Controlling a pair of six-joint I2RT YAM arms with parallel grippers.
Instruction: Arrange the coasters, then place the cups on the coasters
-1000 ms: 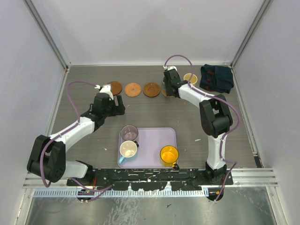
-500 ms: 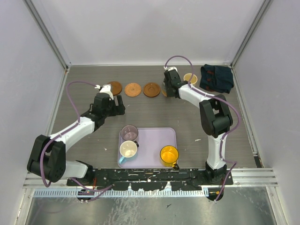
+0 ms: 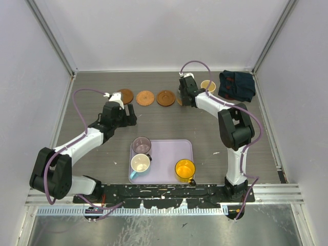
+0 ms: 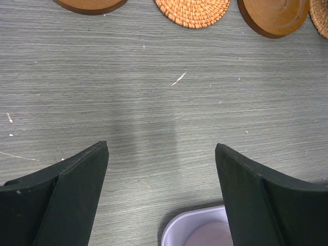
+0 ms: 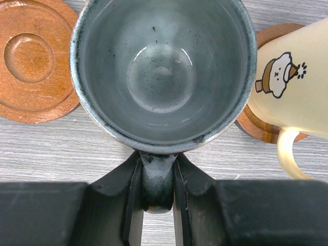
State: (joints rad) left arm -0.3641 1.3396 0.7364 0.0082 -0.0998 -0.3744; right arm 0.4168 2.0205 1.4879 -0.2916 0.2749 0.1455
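right claw (image 5: 156,174): clamped on the handle of the grey-teal mug (image 5: 161,72), which stands upright just ahead of the fingers
under the grey-teal mug: hidden, cannot tell
cream mug (image 5: 292,77): just right of the held mug, standing on a wooden coaster (image 5: 259,128)
ringed wooden coaster (image 5: 33,61): ahead-left of the right claw, beside the held mug
left claw (image 4: 161,169): jaws wide apart, nothing between them, over the tabletop (image 4: 154,102)
woven coaster (image 4: 192,10): ahead of the left claw, in a row with dark wooden discs on either side
lavender tray (image 3: 174,148): behind the left claw, holding the purple mug (image 3: 141,145), cream-and-blue mug (image 3: 140,163) and yellow-orange mug (image 3: 185,168)
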